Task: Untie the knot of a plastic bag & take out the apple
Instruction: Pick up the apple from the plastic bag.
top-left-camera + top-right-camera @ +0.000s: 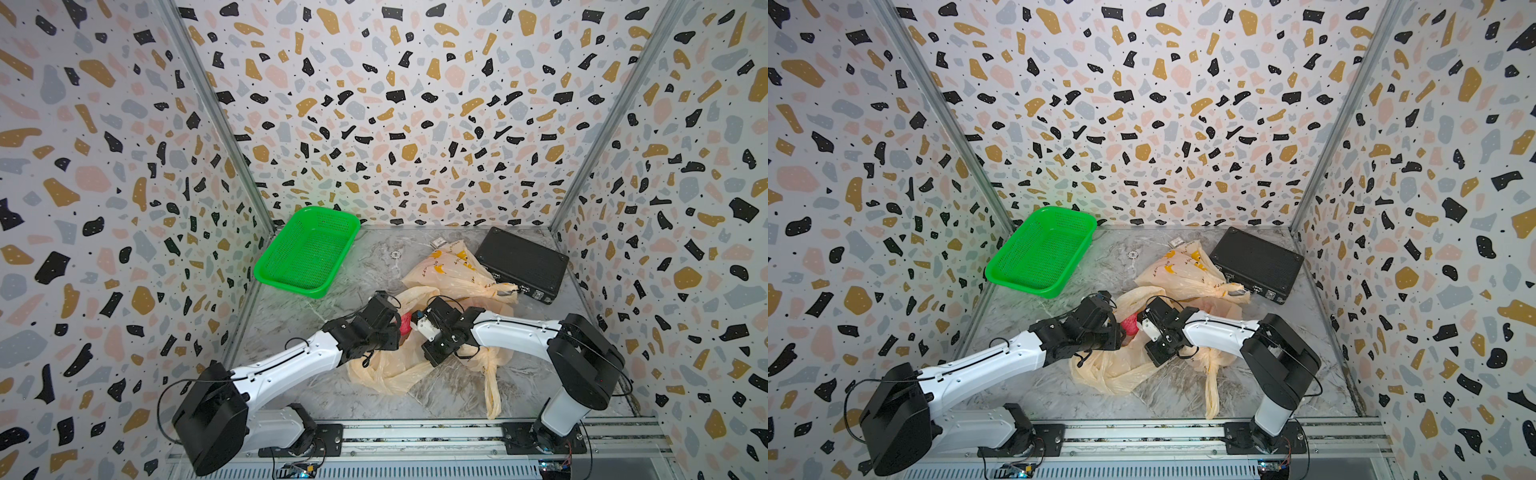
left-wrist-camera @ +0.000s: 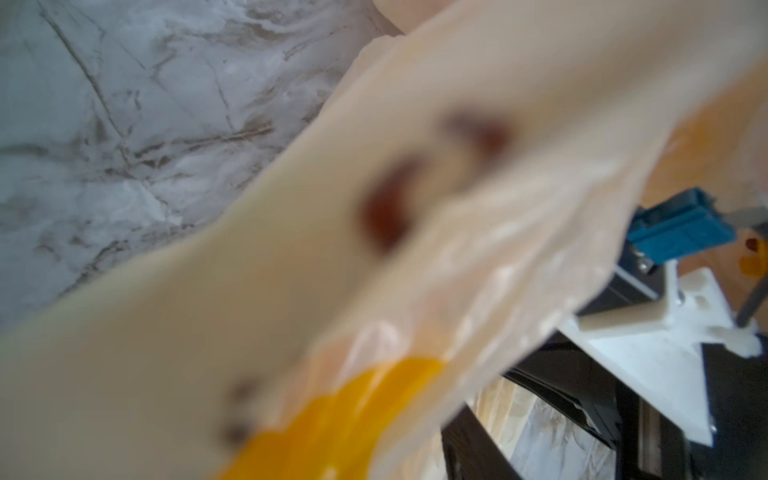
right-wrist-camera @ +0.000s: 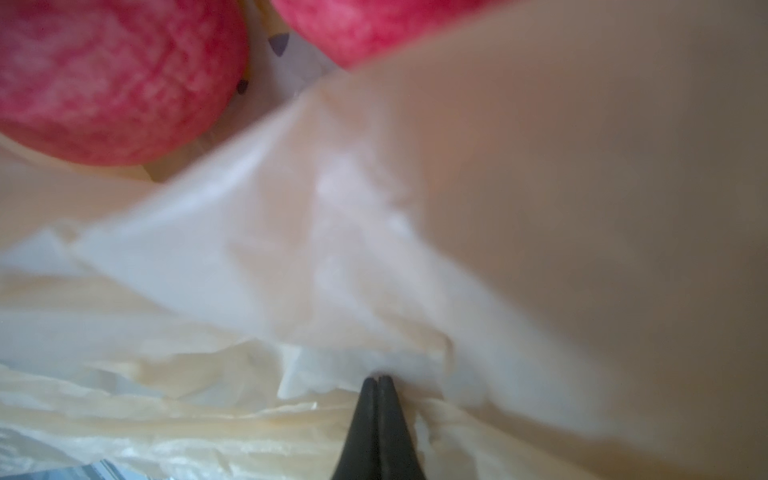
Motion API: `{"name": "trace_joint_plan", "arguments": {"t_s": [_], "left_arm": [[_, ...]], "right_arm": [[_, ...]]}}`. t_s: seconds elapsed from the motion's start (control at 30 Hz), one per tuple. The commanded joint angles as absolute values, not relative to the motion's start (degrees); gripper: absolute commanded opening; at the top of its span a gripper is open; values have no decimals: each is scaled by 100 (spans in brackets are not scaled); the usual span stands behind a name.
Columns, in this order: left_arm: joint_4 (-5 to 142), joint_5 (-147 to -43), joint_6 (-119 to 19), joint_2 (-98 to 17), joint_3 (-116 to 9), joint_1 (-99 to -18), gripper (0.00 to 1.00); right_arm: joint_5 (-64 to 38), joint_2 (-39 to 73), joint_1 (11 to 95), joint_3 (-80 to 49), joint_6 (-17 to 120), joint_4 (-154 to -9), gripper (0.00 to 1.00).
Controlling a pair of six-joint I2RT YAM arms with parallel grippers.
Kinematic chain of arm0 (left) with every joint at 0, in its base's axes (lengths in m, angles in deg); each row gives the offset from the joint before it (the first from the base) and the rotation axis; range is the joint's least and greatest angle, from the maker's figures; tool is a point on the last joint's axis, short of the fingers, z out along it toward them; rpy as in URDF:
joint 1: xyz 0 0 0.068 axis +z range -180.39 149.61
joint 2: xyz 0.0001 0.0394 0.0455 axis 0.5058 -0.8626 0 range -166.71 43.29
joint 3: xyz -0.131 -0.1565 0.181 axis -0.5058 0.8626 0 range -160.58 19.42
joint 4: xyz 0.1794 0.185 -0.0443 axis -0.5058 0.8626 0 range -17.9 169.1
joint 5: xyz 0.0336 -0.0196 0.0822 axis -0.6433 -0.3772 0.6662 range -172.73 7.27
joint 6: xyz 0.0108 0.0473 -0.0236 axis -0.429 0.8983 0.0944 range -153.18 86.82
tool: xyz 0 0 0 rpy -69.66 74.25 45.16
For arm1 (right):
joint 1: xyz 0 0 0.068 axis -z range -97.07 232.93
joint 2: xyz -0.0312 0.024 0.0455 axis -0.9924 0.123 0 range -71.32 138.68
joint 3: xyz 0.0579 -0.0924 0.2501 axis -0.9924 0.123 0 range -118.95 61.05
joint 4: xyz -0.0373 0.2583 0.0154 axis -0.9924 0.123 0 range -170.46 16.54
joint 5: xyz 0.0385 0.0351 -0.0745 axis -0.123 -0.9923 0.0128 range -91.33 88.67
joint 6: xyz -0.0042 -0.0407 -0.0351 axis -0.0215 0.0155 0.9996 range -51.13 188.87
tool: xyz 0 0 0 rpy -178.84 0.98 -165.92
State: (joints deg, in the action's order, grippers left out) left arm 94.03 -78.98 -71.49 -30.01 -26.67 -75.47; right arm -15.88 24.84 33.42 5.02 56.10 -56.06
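Observation:
A pale orange plastic bag [image 1: 386,374] lies crumpled at the middle of the marble floor, its mouth loose, with both arms reaching into it. In both top views a red apple [image 1: 406,323] [image 1: 1130,323] shows between the two grippers. My right gripper [image 3: 379,377] is shut on a fold of the plastic bag [image 3: 332,249], and two apples [image 3: 112,79] [image 3: 374,25] lie just beyond it. My left gripper [image 1: 397,328] sits at the apple's left side. Bag film [image 2: 291,291] covers its camera and hides one of its jaws. No knot shows on this bag.
A second printed bag [image 1: 449,270] lies behind, its end twisted into a knot [image 1: 505,289] against a black case [image 1: 521,264]. A green basket [image 1: 309,249] stands at the back left. A loose bag handle [image 1: 492,386] trails toward the front rail.

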Motion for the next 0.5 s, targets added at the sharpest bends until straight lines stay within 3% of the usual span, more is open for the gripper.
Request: {"name": "trace_joint_plan", "arguments": {"t_s": [0.0, 0.47], "left_arm": [[9596, -7423, -6897, -3027, -2876, -7556, 51], [9522, -7553, -7250, -3341, -2223, -7567, 66]], "right_arm": [[-1583, 2309, 3314, 476, 5648, -5480, 0], [-1733, 2317, 3318, 559, 5639, -5629, 0]]}}
